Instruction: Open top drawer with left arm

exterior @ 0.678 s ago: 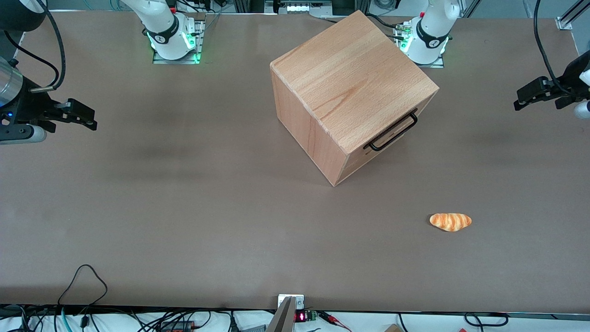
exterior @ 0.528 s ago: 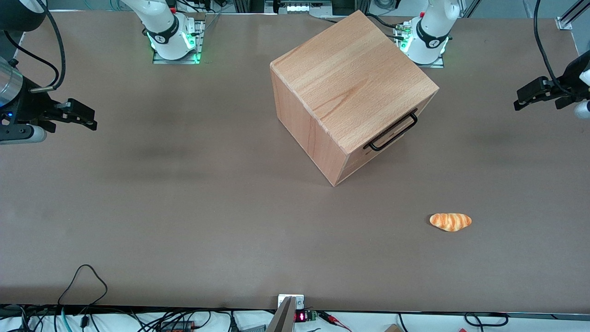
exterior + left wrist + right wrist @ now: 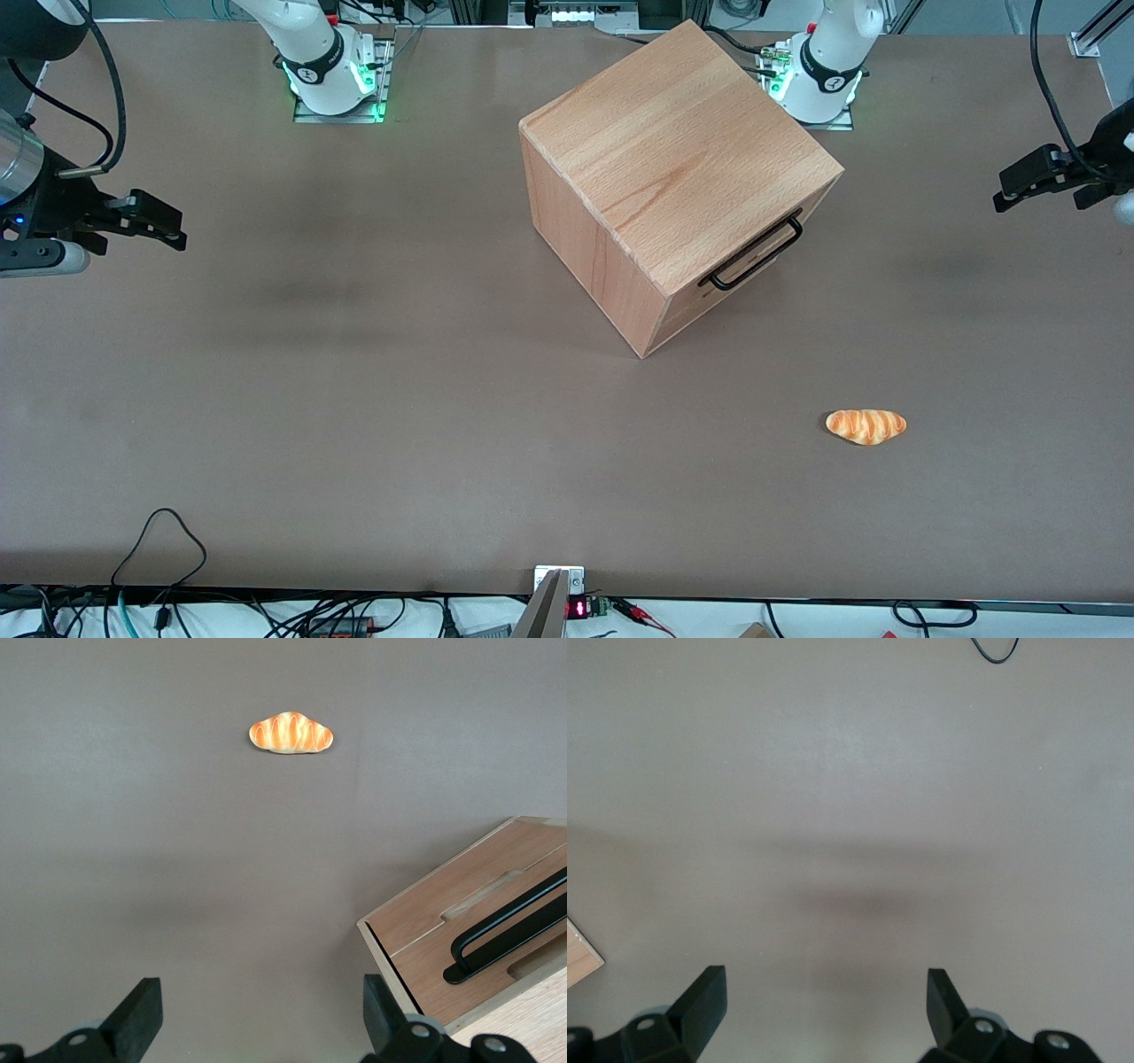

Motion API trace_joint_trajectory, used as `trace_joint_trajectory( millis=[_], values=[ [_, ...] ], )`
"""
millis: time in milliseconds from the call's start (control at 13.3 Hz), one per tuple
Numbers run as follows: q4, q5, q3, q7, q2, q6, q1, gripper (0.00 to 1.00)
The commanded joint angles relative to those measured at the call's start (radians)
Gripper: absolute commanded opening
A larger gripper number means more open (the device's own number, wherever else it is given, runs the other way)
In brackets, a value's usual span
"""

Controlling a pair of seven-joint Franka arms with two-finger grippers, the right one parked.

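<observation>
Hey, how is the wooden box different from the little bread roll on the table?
The wooden box is large, angular and pale beech; the bread roll is small, rounded and orange with stripes. The box carries a black bar handle on its top drawer, shut; the roll is plain. The roll lies nearer the front camera. Both rest on the table, apart from the open gripper.

We see the left arm [image 3: 1118,133] reaching in at the working end of the table, held above the surface. Its gripper [image 3: 1005,195] hangs in open air, its 2 fingers [image 3: 137,1014] spread wide apart and clasping nothing.
</observation>
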Motion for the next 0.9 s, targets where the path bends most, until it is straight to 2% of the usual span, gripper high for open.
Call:
trace_joint_trajectory(
  millis=[0, 377, 829],
  values=[
    [0.031, -0.012, -0.009, 0.027, 0.017, -0.021, 0.007, 1.0],
    [0.012, -0.014, -0.016, 0.295, 0.028, -0.022, -0.008, 1.0],
    [-0.015, -0.014, -0.127, 0.43, 0.074, -0.021, -0.013, 1.0]
  ],
)
